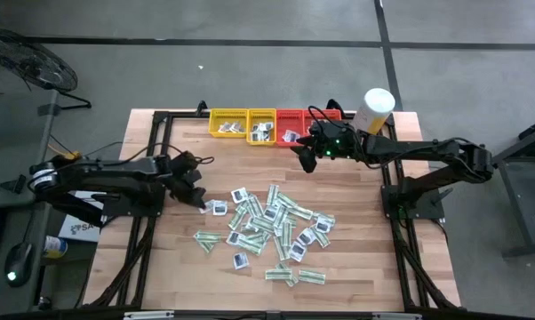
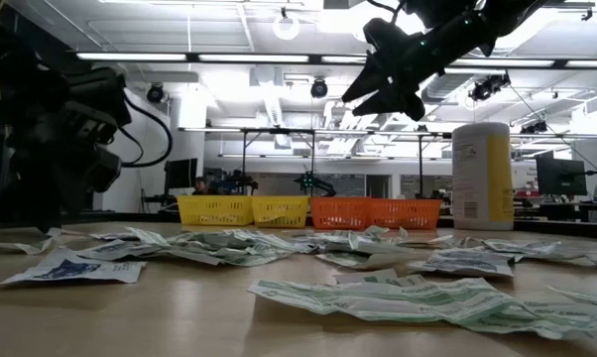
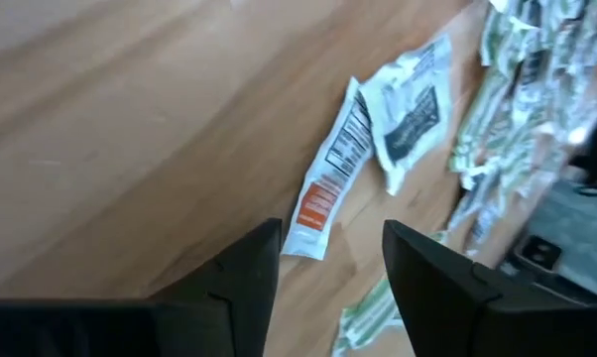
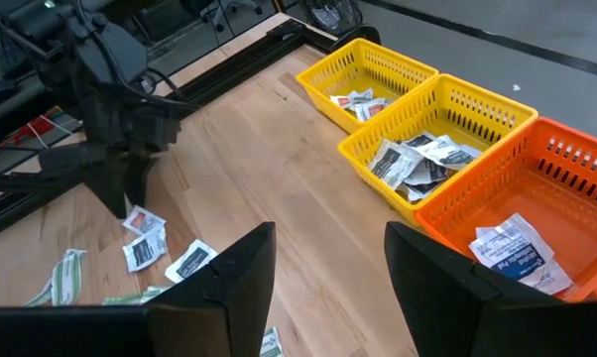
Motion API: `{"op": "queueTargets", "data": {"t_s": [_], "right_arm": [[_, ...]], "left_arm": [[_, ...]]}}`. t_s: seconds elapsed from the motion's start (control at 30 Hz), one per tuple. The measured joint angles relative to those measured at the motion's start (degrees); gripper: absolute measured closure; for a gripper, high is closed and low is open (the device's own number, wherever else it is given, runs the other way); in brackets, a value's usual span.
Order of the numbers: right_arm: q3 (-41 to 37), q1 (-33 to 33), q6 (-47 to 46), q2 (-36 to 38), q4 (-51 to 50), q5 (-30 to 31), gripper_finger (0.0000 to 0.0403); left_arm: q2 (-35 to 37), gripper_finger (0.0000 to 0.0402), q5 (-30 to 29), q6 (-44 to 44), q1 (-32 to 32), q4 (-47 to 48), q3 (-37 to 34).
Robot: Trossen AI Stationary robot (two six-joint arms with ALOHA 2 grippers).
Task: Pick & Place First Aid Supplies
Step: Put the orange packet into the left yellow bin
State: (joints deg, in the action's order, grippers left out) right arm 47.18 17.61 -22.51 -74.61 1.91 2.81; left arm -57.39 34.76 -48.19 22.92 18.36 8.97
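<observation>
The first aid supplies (image 1: 272, 233) lie loose in a heap on the middle of the wooden table: narrow white-and-green strips and small white squares with dark centres. My left gripper (image 1: 199, 197) is low at the heap's left edge, open and slanting down. A narrow white packet with an orange mark (image 3: 328, 183) lies flat on the wood just ahead of its fingertips (image 3: 264, 243), and a white square packet (image 3: 410, 109) lies beyond that. My right gripper (image 1: 305, 158) hangs open and empty, high above the table in front of the trays.
Two yellow trays (image 1: 230, 124) (image 1: 261, 126) and two red trays (image 1: 291, 120) stand in a row at the far edge, each with a few packets inside. A tall white-and-yellow canister (image 1: 374, 111) stands to their right. Bare wood shows left of the heap (image 1: 174, 240).
</observation>
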Motion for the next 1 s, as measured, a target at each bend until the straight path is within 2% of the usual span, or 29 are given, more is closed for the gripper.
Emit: {"op": "queueTargets", "data": {"t_s": [0.33,0.47,0.77,1.0], "right_arm": [[0.0,0.0,-0.2,0.0,0.0,0.0,0.0219],[0.0,0.0,-0.1,0.0,0.0,0.0,0.0218],[0.0,0.0,0.0,0.0,0.0,0.0,0.0218],[0.0,0.0,0.0,0.0,0.0,0.0,0.0219]], "left_arm": [[-0.1,0.0224,-0.3,-2.1,-0.1,-1.8,-0.6],[-0.2,0.0265,-1.0,-2.7,-0.1,-1.4,-0.6],[-0.3,0.0388,-1.8,-3.1,-0.1,-1.2,-0.9],[0.0,0.0399,-1.6,-1.8,-0.1,-1.6,-0.4]]}}
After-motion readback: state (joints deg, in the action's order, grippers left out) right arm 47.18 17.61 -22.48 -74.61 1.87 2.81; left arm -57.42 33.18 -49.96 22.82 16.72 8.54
